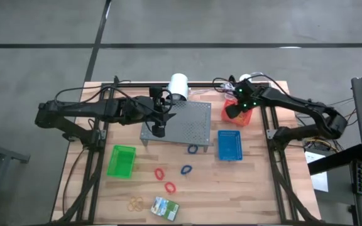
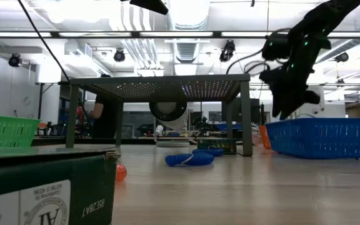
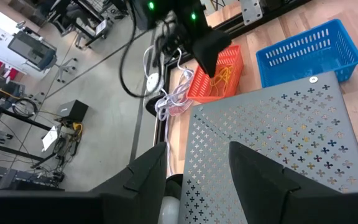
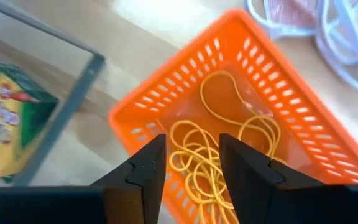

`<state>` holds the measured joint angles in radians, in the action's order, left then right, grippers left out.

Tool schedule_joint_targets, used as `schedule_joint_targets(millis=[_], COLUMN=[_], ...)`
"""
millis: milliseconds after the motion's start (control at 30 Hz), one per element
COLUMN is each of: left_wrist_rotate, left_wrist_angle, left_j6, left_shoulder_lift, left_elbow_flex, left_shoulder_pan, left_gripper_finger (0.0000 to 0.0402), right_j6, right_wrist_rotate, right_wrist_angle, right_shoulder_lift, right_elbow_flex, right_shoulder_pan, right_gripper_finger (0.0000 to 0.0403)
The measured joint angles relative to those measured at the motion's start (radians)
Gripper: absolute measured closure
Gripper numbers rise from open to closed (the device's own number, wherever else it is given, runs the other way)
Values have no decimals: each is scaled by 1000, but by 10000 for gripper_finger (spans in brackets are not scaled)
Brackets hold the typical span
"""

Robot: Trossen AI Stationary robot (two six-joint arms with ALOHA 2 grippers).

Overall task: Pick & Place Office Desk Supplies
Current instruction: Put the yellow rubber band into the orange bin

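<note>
My right gripper (image 1: 232, 113) hangs open, fingers pointing down, just above the orange-red basket (image 4: 229, 74) at the table's far right. Thin tan rubber bands (image 4: 229, 143) lie in a loose heap on the basket's floor below the fingers. My left gripper (image 3: 197, 171) waits open above the grey perforated stand (image 1: 181, 122), holding nothing. On the table lie two red bands (image 1: 164, 179), two blue bands (image 1: 189, 159), more tan rubber bands (image 1: 136, 203) and a green-and-yellow crayon box (image 1: 165, 207) near the front edge.
A blue basket (image 1: 229, 145) stands right of the stand and a green basket (image 1: 121, 161) at the front left. A white roll (image 1: 179, 85) and white cables (image 3: 166, 99) lie at the far edge. A second green-and-yellow box (image 4: 5, 130) shows beyond the stand's leg.
</note>
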<state>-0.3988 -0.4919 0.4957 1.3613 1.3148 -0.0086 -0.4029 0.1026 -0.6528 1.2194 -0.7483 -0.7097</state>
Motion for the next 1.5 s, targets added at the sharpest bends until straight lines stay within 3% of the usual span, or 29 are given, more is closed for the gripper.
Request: schedule_joint_targets(millis=[333,600,767,1000,1100,1233,1500], left_wrist_rotate=[0,2,7,7,7,7,64], left_wrist_angle=[0,-4,-60,-267,-359,-493,-616], left_j6=[0,-44,-268,-428,-637,-901,-1207], left_shoulder_lift=[0,0,0,0,0,0,0], left_elbow_flex=[0,0,0,0,0,3,3], left_shoulder_pan=[0,0,0,-35,-69,-134,-342], left_gripper_finger=[225,225,225,225,225,229,243], right_j6=[15,71,102,139,141,129,122], right_wrist_rotate=[31,63,64,59,58,56,56], right_wrist_angle=[13,136,179,180,179,186,199], right_shoulder_lift=[-230,-380,-428,-422,-404,-373,-304], right_elbow_flex=[0,0,0,2,6,17,27], right_shoulder_pan=[40,98,125,132,132,132,132], right_gripper_finger=[269,275,273,280,280,277,286])
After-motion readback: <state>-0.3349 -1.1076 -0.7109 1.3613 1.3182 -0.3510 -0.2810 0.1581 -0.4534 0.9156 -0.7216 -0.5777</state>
